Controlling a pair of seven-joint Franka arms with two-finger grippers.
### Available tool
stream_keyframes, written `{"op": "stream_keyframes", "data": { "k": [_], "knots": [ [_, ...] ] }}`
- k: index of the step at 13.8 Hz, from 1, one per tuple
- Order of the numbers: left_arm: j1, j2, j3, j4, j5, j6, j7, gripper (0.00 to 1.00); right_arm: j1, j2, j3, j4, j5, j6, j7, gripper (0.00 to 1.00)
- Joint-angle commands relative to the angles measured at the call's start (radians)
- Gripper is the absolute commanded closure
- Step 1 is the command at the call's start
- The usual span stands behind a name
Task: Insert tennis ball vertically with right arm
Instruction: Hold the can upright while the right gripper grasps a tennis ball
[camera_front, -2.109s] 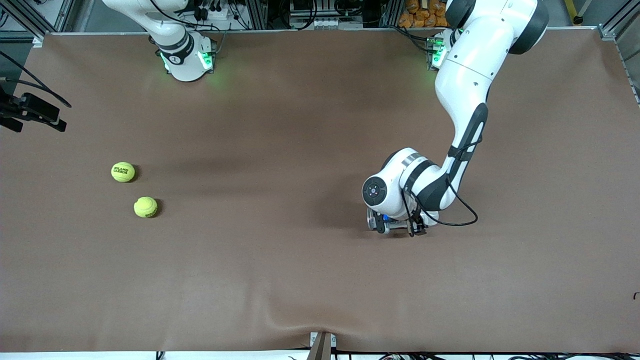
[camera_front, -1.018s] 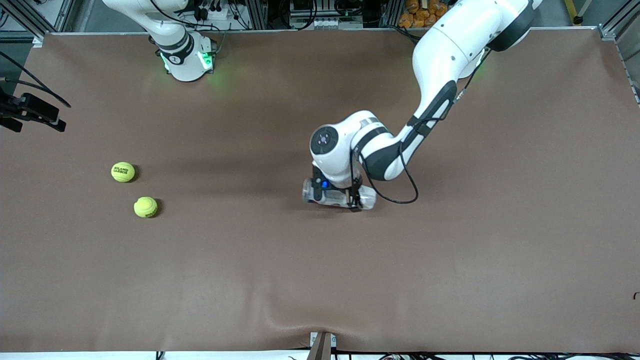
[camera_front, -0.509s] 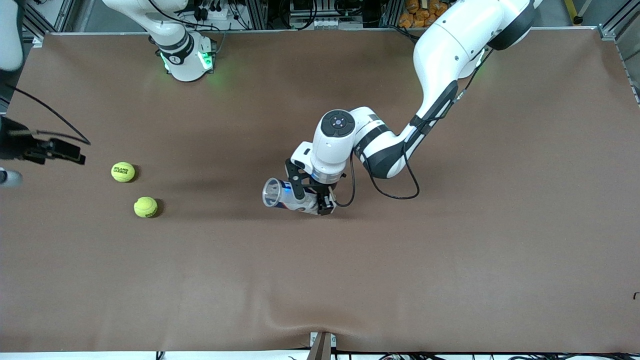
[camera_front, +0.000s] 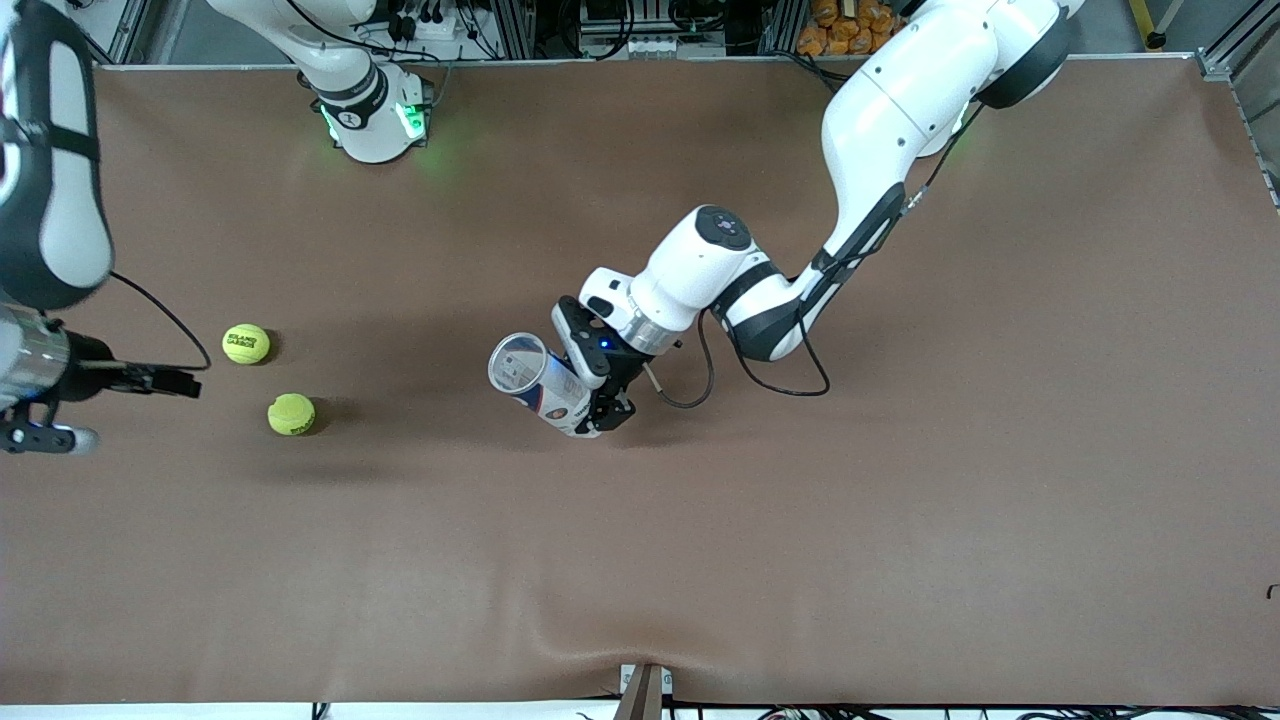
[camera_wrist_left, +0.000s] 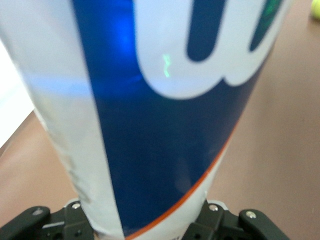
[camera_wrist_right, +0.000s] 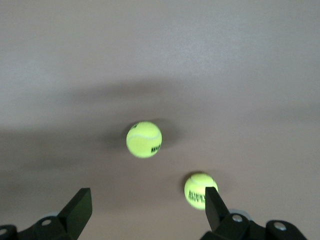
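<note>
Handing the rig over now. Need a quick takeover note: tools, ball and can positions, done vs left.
Left tool: shut on the clear ball can, held tilted over mid-table, open mouth up and toward the right arm's end.
Right tool: open, empty, over the table at the right arm's end, looking down on both balls.
Tennis balls: one nearer the front camera, the other farther, both loose on the table.
Done: can picked up.
Left: right arm grasps a ball and drops it into the can.

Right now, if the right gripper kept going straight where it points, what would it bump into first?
Probably the bare brown table. The open right gripper points down at it, with both tennis balls nearby; depth is unclear.
</note>
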Motion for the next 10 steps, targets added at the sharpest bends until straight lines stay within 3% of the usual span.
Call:
{"op": "stream_keyframes", "data": {
  "k": [1,4,8,10],
  "knots": [
    [0.022,0.027,-0.003,-0.093,-0.013,0.231,-0.035,0.32,-0.008,-0.003,0.017,-0.129,0.011,0.144,-0.008,0.0],
    [0.025,0.139,0.003,-0.114,-0.012,0.459,-0.034,0.31,-0.007,0.075,0.018,-0.174,0.011,0.284,-0.01,0.0],
    [0.051,0.185,0.003,-0.157,-0.006,0.485,-0.035,0.31,-0.004,0.133,0.021,-0.261,0.024,0.428,-0.008,0.0],
    [0.052,0.187,0.003,-0.168,-0.006,0.485,-0.035,0.3,0.005,0.136,0.021,-0.277,0.04,0.438,-0.004,0.0]
  ]
}}
